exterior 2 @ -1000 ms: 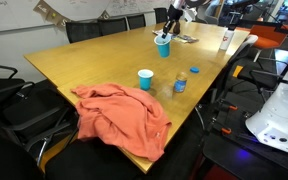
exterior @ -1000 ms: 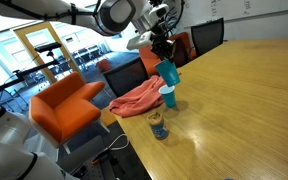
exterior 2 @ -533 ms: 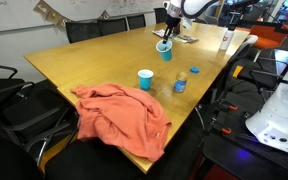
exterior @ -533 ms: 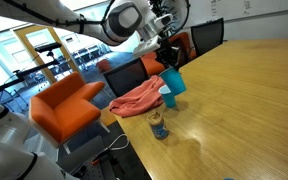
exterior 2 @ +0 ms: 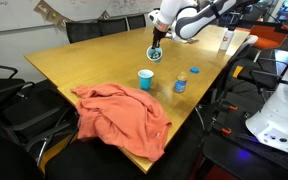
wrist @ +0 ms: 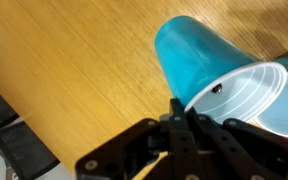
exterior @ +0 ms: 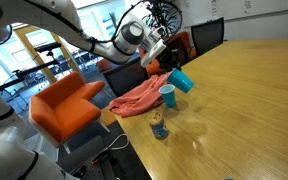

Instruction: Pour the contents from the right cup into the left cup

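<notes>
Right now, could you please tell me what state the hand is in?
The hand is closed, holding the teal cup tilted on its side.

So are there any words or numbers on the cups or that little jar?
No text can be read anywhere.
tan jar: patterned, too small and blurred to read.
teal cup and pale blue cup: no writing shows.
white bottle: too small to tell.

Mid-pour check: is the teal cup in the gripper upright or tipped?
Tipped. In an exterior view the teal cup hangs steeply slanted in the shut gripper, close above the smaller light-blue cup, which stands upright.
</notes>
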You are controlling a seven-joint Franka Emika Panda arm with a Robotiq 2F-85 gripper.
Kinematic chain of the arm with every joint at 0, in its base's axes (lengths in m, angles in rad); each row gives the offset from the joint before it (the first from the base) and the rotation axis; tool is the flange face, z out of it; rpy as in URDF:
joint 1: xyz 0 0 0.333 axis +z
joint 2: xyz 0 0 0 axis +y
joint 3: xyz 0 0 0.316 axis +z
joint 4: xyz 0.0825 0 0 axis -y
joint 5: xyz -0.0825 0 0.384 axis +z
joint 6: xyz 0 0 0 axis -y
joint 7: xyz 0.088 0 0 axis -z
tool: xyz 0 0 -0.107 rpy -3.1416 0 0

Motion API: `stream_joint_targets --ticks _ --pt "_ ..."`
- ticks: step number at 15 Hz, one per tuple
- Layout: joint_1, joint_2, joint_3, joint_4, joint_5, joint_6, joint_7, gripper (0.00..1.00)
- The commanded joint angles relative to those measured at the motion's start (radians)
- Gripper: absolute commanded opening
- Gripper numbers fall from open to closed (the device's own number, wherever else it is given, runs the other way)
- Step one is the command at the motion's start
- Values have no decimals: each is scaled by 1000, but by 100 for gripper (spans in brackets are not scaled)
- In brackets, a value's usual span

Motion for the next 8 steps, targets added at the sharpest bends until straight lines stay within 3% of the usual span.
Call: stream_joint_targets --ticks 1,8 --pt "72 46 -40 48 -271 46 189 1" --pt "152 76 -58 65 -695 2 570 1"
